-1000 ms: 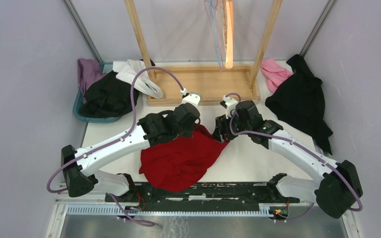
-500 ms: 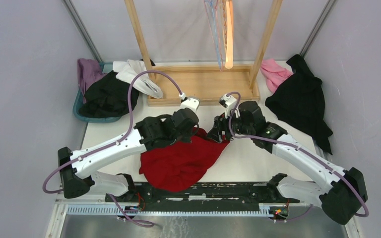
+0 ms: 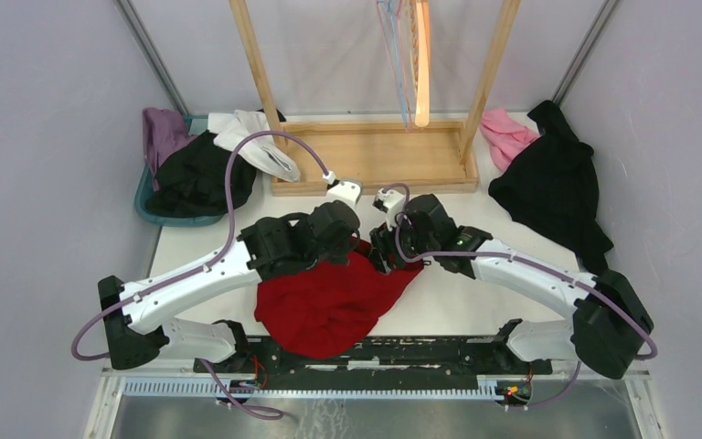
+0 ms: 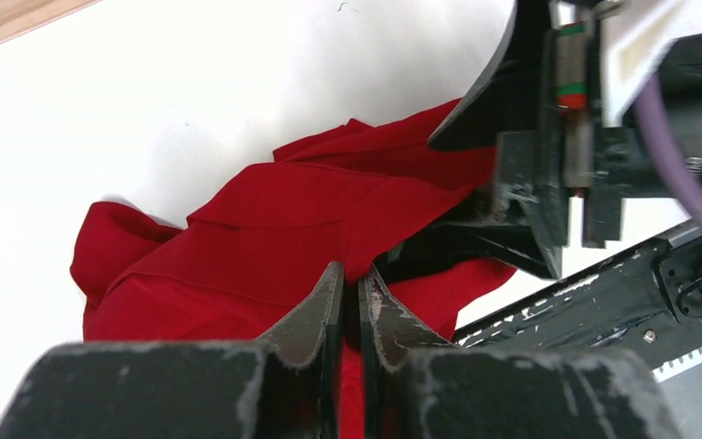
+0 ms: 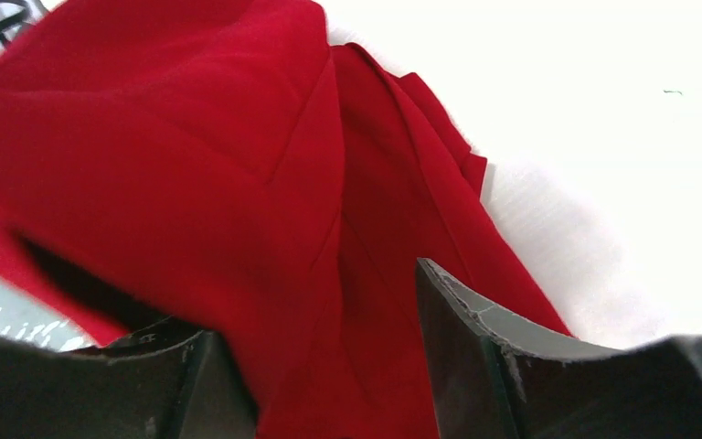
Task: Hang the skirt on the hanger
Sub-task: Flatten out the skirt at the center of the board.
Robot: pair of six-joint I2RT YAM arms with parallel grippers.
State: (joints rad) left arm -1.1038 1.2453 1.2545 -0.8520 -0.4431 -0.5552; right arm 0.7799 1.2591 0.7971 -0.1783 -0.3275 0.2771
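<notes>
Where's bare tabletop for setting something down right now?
Bare table between red skirt and right arm; another patch bounded by wooden rack base, black garment and that arm. Narrow strip between clothes bin and left arm. Crowded mid-table where both arms meet at the skirt.

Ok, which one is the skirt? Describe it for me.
From the wooden rack at the back, come toward the table's near edge. The skirt is the crumpled heap there. It alone is red; the black garment lies far right, the clothes bin far left.
</notes>
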